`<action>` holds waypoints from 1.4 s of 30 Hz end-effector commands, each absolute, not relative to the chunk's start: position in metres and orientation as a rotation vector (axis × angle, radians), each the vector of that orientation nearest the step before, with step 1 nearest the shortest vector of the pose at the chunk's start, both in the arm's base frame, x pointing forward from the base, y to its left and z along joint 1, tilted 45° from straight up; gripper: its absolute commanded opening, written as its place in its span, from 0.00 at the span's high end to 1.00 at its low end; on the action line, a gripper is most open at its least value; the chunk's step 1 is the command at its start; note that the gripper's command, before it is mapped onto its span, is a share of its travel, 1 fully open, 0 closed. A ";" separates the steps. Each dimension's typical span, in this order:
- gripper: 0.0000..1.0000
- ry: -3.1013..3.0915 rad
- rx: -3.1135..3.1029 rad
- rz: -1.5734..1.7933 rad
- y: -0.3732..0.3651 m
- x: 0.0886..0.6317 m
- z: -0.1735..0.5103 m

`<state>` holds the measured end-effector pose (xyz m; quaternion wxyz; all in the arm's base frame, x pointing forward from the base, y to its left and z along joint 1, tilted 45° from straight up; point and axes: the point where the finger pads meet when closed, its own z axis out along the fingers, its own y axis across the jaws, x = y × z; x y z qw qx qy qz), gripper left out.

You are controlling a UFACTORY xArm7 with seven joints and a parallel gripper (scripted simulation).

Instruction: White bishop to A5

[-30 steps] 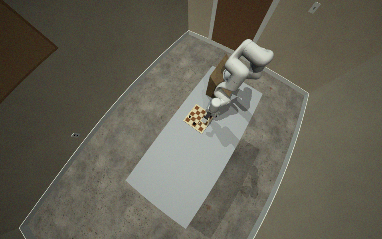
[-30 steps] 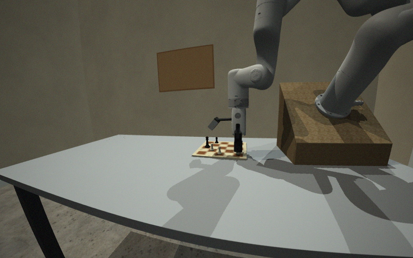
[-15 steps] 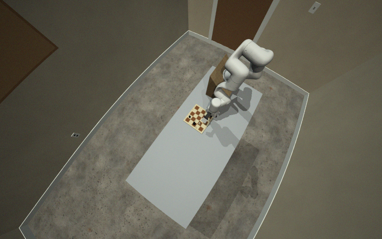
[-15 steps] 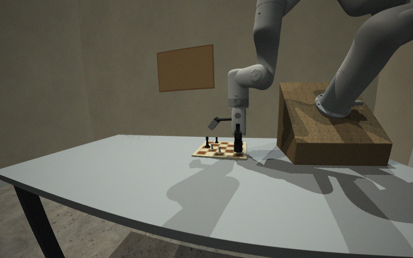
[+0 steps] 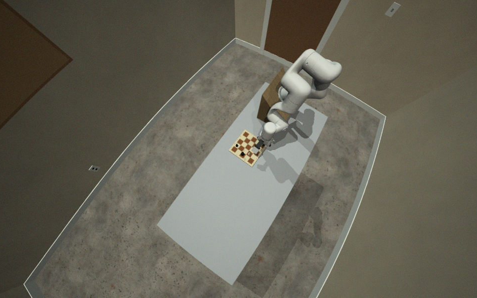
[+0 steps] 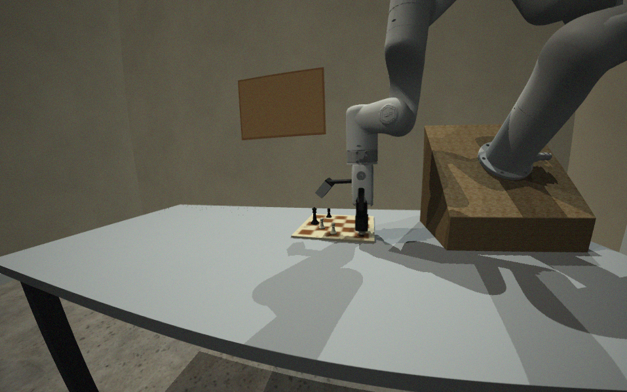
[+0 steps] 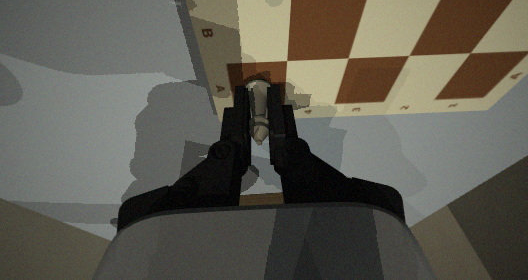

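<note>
The white bishop (image 7: pixel 258 104) (image 6: pixel 361 233) is upright between the fingers of my gripper (image 7: pixel 258 102) (image 6: pixel 361 225), which is shut on it. Its base is over the brown corner square in row A, beyond the column marked 4, at the corner of the chessboard (image 5: pixel 240 158) (image 6: pixel 335 238) (image 7: pixel 380 108). The base is at or just above the board's surface; the fingers and shadow hide whether it touches and whether it lies wholly inside the square. In the top view the arm hides the bishop.
A tall black piece (image 5: pixel 242 154) (image 6: pixel 314 217), a small black piece (image 5: pixel 237 145) (image 6: pixel 328 213) and two white pieces, one (image 6: pixel 322 223) beside the tall black piece and one (image 6: pixel 333 229) nearer the gripper, stand upright. The wooden arm base (image 6: pixel 520 233) is to the right.
</note>
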<state>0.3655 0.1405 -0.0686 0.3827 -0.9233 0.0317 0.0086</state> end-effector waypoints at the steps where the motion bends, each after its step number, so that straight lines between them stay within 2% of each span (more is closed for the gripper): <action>1: 1.00 0.083 -2.356 0.019 0.139 0.367 -0.069; 42: 1.00 0.083 -2.356 0.019 0.143 0.367 -0.072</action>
